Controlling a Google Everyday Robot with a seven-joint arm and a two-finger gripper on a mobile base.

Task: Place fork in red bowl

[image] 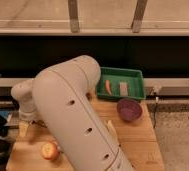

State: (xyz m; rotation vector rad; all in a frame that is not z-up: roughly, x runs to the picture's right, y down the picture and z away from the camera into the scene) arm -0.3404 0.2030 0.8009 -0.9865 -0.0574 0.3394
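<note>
My arm's large beige link [73,115] fills the middle of the camera view and covers much of the wooden table [138,145]. The gripper [24,129] hangs at the far left, low over the table's left edge, below the wrist [24,97]. The fork is on the table beside the gripper's fingers. The red bowl is hidden, and no reddish bowl shows anywhere on the visible table.
A purple bowl [129,109] sits at the table's back right. A green tray [133,76] behind it holds an orange carrot-like piece [108,86] and a pale block [123,88]. An orange fruit [49,151] lies front left. A pale thin strip [110,129] shows beside the arm.
</note>
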